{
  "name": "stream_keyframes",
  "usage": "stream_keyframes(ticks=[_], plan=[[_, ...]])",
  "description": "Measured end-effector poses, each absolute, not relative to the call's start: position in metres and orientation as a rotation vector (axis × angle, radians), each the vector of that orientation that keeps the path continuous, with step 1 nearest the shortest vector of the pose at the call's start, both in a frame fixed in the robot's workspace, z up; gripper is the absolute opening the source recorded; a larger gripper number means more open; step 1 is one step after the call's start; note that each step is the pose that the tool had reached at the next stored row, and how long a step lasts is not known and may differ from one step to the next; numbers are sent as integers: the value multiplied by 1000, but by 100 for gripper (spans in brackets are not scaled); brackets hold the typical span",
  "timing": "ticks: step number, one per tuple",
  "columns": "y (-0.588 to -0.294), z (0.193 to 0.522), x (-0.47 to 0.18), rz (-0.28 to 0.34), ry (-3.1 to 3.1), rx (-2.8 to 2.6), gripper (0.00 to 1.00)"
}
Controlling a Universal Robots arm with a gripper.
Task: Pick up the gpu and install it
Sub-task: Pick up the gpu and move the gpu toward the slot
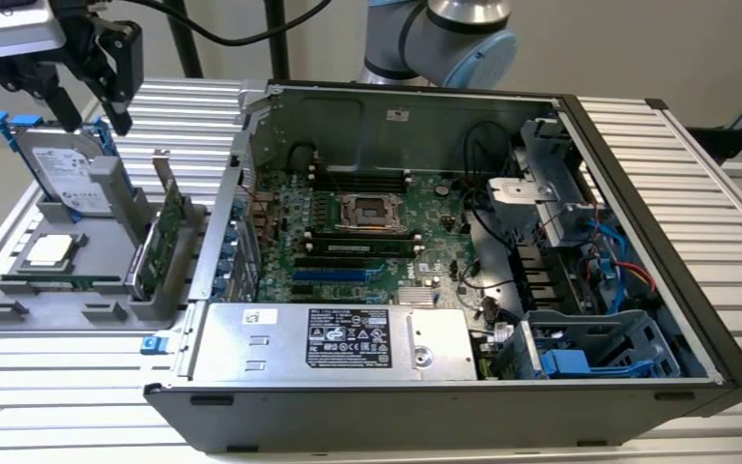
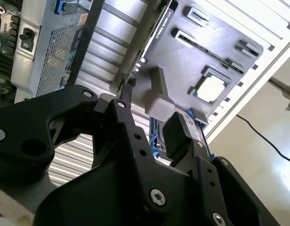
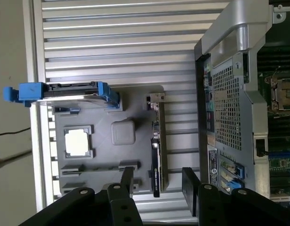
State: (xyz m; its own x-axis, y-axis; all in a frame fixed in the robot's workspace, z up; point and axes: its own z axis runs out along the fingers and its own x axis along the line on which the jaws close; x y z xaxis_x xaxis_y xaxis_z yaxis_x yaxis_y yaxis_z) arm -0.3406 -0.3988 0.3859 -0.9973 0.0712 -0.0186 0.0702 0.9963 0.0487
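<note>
The gpu (image 1: 165, 240) stands on edge in a slot of the grey parts holder (image 1: 36, 314), at the exterior view's left of the open computer case (image 1: 474, 406). Its green board and silver bracket point upward. In the first wrist view the gpu (image 3: 156, 146) appears as a thin edge; in the second wrist view the gpu (image 2: 156, 30) lies beyond the fingers. My gripper (image 1: 103, 126) hangs open and empty well above the holder, over its far end. Both black fingers are apart in both wrist views, around the gripper (image 3: 159, 181) (image 2: 152, 117), touching nothing.
A silver hard drive with blue rails (image 1: 69, 169) (image 3: 64, 92) stands upright in the holder beside the gpu. A processor chip (image 1: 51, 251) (image 3: 78, 141) (image 2: 213, 89) lies flat there. The case holds the motherboard (image 1: 358, 242), a power supply (image 1: 332, 338) and cables (image 1: 616, 271). Ribbed metal table (image 1: 36, 387).
</note>
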Motion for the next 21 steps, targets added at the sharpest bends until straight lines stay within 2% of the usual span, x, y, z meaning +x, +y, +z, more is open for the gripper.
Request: stream_keyframes(ticks=[21], plan=[[-399, 378, -341, 75, 3122, 111, 100]])
